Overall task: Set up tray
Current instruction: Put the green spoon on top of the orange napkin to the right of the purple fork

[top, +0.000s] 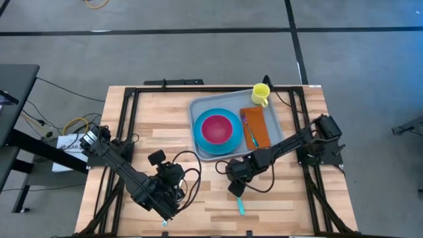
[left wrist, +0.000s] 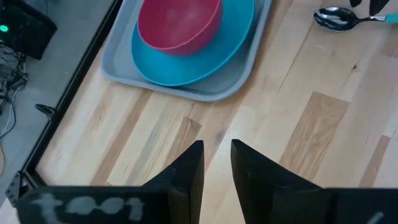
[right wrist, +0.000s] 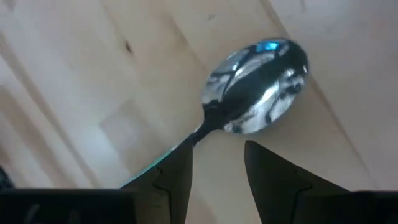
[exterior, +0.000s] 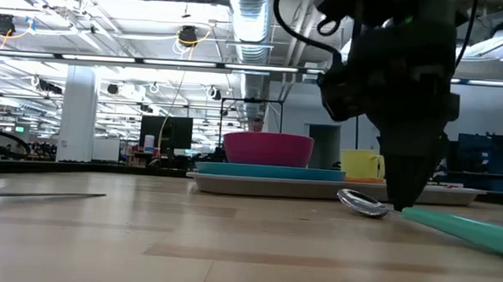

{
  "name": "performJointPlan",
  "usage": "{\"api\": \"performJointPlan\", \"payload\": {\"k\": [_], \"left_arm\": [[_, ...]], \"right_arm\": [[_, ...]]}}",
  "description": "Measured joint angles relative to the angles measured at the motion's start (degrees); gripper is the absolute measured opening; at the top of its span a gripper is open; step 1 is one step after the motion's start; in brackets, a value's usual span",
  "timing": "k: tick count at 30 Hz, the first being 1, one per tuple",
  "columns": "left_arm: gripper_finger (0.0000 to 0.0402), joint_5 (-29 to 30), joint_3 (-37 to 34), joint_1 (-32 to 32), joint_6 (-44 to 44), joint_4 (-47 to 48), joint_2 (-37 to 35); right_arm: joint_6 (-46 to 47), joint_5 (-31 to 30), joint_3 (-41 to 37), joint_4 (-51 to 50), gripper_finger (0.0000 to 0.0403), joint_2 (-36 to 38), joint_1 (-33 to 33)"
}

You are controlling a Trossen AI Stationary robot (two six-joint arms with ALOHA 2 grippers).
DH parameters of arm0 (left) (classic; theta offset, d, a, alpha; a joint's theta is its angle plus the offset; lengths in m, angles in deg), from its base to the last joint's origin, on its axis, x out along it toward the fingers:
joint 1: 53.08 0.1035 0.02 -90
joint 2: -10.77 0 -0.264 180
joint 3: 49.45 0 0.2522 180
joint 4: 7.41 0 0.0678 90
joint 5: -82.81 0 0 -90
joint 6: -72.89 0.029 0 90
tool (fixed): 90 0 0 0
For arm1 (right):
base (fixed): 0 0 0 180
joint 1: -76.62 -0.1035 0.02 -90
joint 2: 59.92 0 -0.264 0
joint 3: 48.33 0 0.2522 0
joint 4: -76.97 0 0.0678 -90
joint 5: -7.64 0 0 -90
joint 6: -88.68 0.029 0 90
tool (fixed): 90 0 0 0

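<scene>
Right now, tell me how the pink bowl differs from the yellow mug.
The pink bowl is wide and shallow; the yellow mug is narrower and has a handle. The bowl sits on the blue plate; the mug stands at the tray's far corner, by the napkin. Both sit upright.

floor (top: 198, 53): grey concrete | ceiling (exterior: 111, 41): strip lights, ducts | black desk (top: 13, 99): table's left
</scene>
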Motion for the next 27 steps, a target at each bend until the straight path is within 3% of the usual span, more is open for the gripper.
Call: {"api": "performJointPlan", "payload": {"k": [27], "left_arm": [[0.0070,0.1,0.0,0.0,4.1,0.0,0.0]], "right_arm": [[14.1,-2.6,0.1,5.8,0.0134,-2.0,-2.6]]}}
